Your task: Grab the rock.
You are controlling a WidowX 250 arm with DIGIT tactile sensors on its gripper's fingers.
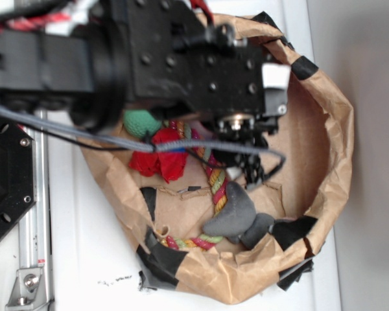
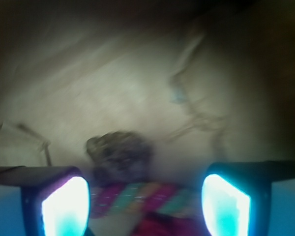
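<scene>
In the wrist view the rock, a small rough dark-brown lump with tan flecks, lies on the brown paper floor just beyond and left of centre between my fingers. My gripper is open; its fingertips glow at the bottom left and right, with nothing held. A striped rope lies between them, nearer than the rock. In the exterior view my gripper hangs low inside the paper nest and I cannot make out the rock under it.
The brown paper nest has raised crumpled walls taped with black. Inside lie a green ball, a red cloth, the coloured rope and a smooth grey curved piece. The arm's black base stands left.
</scene>
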